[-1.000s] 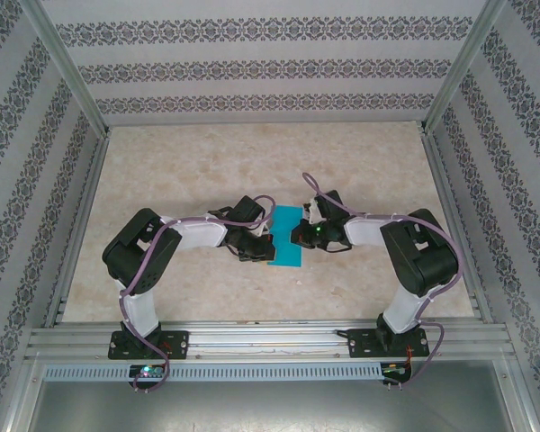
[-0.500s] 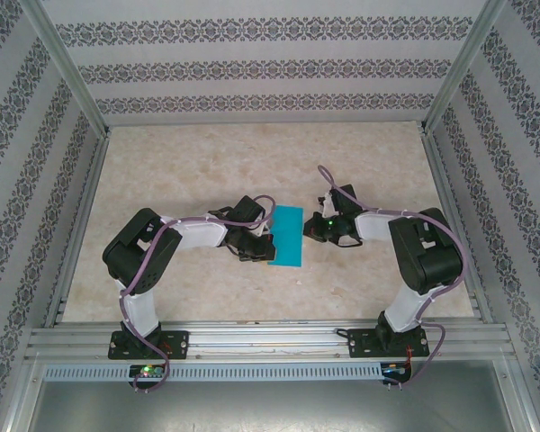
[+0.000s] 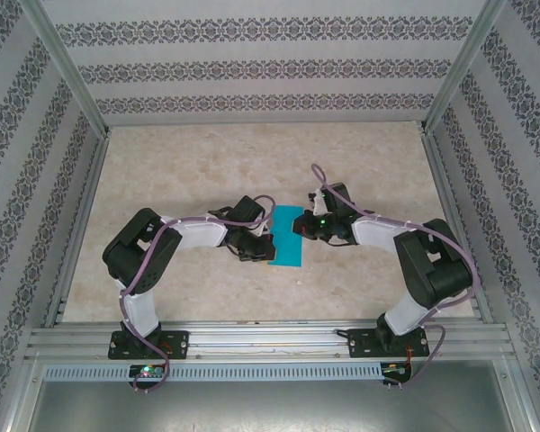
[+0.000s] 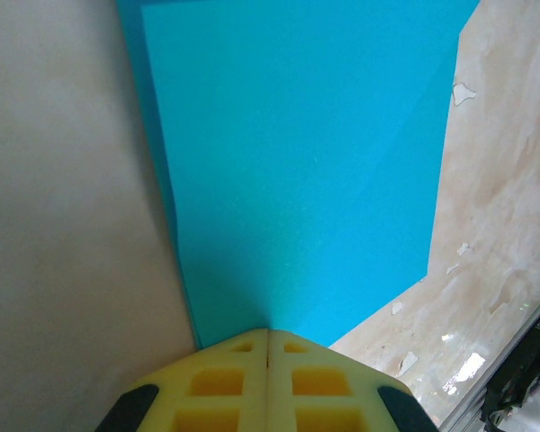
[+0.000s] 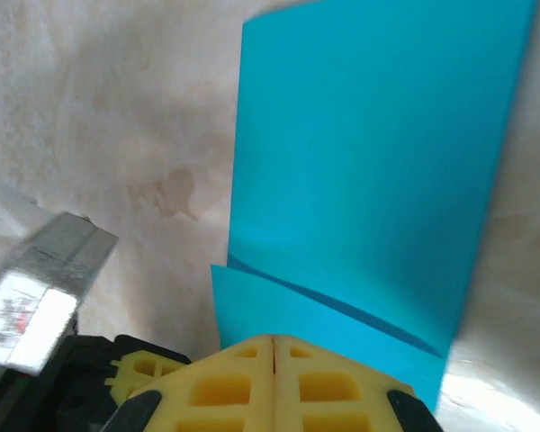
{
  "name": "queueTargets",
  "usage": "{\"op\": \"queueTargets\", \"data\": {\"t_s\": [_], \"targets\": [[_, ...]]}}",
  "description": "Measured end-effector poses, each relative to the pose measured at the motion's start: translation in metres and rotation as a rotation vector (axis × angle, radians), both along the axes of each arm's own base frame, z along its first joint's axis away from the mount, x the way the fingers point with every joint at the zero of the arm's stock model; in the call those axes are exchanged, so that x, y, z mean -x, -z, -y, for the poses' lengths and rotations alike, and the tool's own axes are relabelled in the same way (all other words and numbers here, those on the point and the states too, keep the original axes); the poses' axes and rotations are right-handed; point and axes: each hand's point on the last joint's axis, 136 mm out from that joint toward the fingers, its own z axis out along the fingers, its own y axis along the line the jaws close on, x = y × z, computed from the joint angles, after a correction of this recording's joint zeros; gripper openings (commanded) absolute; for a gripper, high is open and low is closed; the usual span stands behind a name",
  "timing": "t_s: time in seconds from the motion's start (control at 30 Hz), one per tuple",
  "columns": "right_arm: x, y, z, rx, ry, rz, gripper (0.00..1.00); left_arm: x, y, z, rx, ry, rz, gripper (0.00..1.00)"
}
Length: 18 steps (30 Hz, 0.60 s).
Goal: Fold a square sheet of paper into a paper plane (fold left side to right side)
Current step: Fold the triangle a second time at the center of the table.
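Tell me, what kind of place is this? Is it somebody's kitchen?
Not a kitchen; it looks like a robot test booth. The left arm and right arm are bolted to a metal rail, and patterned wall panels box in the table.

place: lab test cell | cues: aluminium frame (image 3: 270, 335), patterned panel walls (image 3: 252, 67)

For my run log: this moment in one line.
teal-blue paper sheet: folded, on table | left gripper: shut, at its edge | right gripper: shut, opposite edge
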Motion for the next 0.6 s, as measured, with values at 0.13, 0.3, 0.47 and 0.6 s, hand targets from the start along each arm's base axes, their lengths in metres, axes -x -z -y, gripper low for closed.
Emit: {"op": "queueTargets", "data": {"t_s": [0.13, 0.3, 0.47, 0.6], "targets": [[0.007, 0.023, -0.005, 0.017, -0.012, -0.061, 0.00, 0.000, -0.001, 0.001, 0.004, -0.004, -0.004, 0.00], [0.007, 0.034, -0.003, 0.033, -0.005, -0.089, 0.00, -0.001, -0.002, 0.002, 0.003, -0.009, -0.010, 0.00], [0.006, 0.035, -0.003, 0.042, -0.001, -0.095, 0.00, -0.003, -0.004, 0.002, -0.007, -0.012, -0.015, 0.00], [0.006, 0.035, -0.003, 0.042, -0.001, -0.096, 0.00, -0.013, -0.014, 0.007, 0.008, -0.020, 0.009, 0.00]]}}
